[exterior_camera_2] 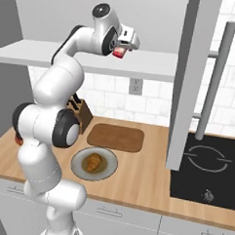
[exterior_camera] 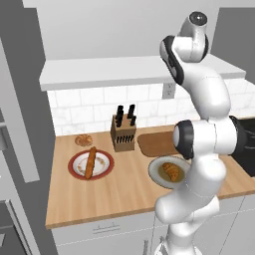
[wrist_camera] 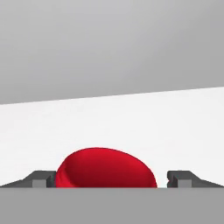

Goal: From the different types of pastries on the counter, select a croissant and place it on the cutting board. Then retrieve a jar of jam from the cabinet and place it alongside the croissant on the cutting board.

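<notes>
**Up high, jam jar between the claw's fingers**

Overhead, the claw (exterior_camera_2: 122, 50) sits level with the cabinet (exterior_camera_2: 141, 64) ledge, well above the counter (exterior_camera_2: 135, 181). In the right base view the jar of jam (exterior_camera_2: 119, 52) shows as a small red shape right at the claw's tip. In the hand view its red lid (wrist_camera: 105, 168) lies between the two dark fingertips (wrist_camera: 41, 179), with a gap only on the right side, so I cannot tell whether the claw is clenched on it or released.

Far below the claw, the croissant (exterior_camera_2: 93, 161) lies on a round grey plate (exterior_camera_2: 77, 168), just beside the bare cutting board (exterior_camera_2: 116, 137). Further off on the counter stand the knife block (exterior_camera: 123, 130), the baguette (exterior_camera: 90, 162) on a red-rimmed plate (exterior_camera: 105, 167), and the round bun (exterior_camera: 83, 140).
</notes>
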### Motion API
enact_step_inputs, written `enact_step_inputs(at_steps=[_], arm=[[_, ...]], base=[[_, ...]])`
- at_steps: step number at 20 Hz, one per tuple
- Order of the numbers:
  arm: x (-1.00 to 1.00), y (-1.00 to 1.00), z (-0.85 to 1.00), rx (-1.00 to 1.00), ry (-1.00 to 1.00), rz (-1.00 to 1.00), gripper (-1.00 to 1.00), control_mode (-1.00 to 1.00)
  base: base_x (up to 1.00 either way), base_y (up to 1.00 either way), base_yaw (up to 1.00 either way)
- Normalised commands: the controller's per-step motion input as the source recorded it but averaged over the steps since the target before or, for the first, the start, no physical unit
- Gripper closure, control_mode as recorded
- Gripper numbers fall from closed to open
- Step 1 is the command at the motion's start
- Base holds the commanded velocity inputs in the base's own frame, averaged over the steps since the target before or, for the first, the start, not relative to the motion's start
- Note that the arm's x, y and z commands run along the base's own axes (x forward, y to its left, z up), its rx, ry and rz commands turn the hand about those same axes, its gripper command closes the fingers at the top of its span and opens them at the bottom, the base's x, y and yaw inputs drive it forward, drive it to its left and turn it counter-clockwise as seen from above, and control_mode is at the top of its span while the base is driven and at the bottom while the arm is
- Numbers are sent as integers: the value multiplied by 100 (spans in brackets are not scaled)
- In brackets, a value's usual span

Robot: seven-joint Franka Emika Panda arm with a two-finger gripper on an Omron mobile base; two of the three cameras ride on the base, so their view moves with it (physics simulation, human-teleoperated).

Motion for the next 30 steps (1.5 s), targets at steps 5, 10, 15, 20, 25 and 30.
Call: enact_step_inputs(at_steps=[5,10,15,20,25,30], arm=[[-9,-7,-6,0,0,0,100,-100],[-13,-6,-3,0,0,0,100,-100],[-46,-3,2,0,-3,0,100,-100],[-89,0,46,0,-19,-1,100,-100],[-100,0,26,0,-25,0,100,-100],[-100,8,-6,-2,-11,0,100,-100]], base=[[0,0,0],[0,0,0],[0,0,0],[0,0,0],[0,0,0],[0,0,0]])
